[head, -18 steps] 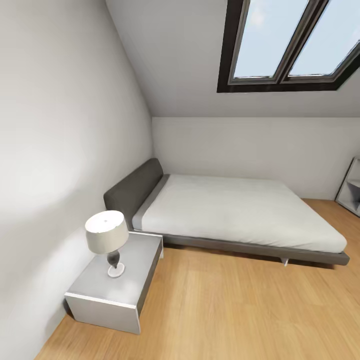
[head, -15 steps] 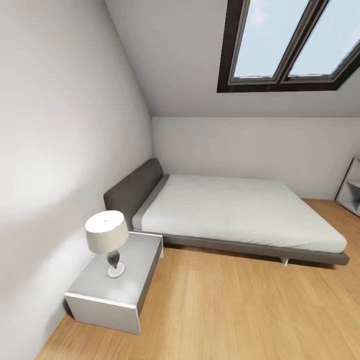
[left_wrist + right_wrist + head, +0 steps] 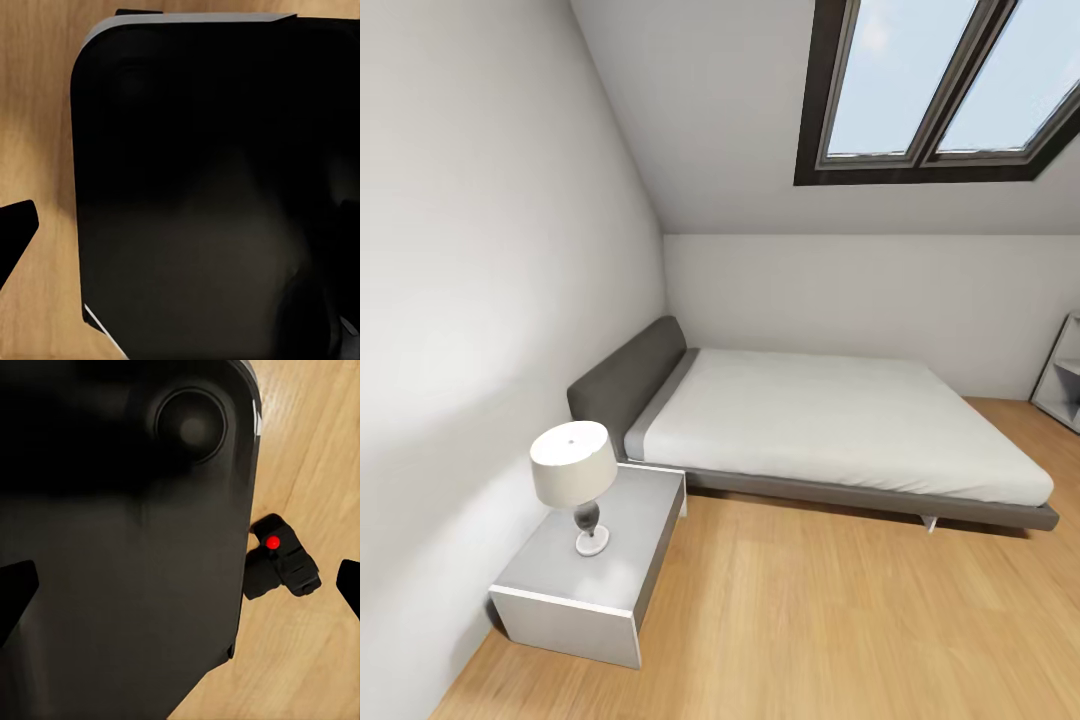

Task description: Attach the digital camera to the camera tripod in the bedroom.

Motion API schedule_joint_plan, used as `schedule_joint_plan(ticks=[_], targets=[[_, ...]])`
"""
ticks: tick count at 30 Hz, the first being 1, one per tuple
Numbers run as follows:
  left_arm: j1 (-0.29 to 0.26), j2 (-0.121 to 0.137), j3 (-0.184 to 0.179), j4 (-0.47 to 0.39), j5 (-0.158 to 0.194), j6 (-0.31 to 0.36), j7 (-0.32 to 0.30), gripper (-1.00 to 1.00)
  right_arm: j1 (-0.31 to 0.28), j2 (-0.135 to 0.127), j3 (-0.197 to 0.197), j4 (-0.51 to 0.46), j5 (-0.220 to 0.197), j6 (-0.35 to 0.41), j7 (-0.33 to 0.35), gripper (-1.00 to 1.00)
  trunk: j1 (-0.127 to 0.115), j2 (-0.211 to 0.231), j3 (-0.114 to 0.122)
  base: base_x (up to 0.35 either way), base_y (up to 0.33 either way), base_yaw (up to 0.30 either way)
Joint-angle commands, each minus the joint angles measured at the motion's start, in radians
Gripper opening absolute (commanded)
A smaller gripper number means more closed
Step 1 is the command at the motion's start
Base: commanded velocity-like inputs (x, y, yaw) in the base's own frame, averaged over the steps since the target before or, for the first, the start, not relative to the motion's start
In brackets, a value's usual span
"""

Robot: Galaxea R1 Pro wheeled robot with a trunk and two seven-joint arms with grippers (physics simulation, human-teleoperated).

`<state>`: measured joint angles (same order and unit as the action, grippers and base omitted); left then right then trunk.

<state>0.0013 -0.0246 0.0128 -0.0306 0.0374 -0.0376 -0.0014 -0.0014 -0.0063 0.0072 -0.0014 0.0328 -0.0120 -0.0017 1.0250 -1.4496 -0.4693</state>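
Two wrist views look down on the light wood plank floor (image 3: 315, 450), and in the right wrist view the digital camera (image 3: 281, 559) is seen lying on those planks, its small red dot facing up, just beside the edge of a large black rounded body (image 3: 127, 547), probably the robot's own base. The camera lies between the two dark fingertips of the right gripper (image 3: 180, 585), which are seen at opposite edges of the view and well apart, so that gripper is judged to be released and holding nothing. The camera is off centre, nearer one fingertip than the other, and its longer side runs at a slant to the edge of the black body. The right arm is judged to be pointed downward, with the camera well below the gripper.

For the left gripper (image 3: 15, 232) a single dark fingertip is seen against the floor beside the same black body; whether it is released or clenched cannot be told.

From the head view the bedroom is shown: a grey low bed (image 3: 840, 430), a table lamp (image 3: 573, 478) on a white nightstand (image 3: 630, 560), and a skylight (image 3: 950, 80).

The right arm is judged the nearer one for a pick-up.
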Motion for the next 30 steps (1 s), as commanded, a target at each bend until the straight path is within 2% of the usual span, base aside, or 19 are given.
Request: schedule_joint_plan(ticks=[1,24,30], targets=[[0.000,0.000,0.001,-0.001,0.005,-0.002,0.000,1.00,0.000,0.000,0.000,0.000,0.004,-0.001,0.000,1.00,0.000,0.000,-0.001,0.000,0.000,0.000],[0.000,0.000,0.001,0.000,0.009,-0.004,0.000,1.00,0.000,0.000,0.000,0.000,0.006,-0.002,-0.001,1.00,0.000,0.000,-0.001,0.000,0.000,0.000],[0.000,0.000,0.001,0.000,0.023,-0.004,0.000,1.00,0.000,-0.001,0.000,0.000,0.006,-0.010,-0.002,1.00,0.000,0.000,-0.001,0.000,0.225,0.000]])
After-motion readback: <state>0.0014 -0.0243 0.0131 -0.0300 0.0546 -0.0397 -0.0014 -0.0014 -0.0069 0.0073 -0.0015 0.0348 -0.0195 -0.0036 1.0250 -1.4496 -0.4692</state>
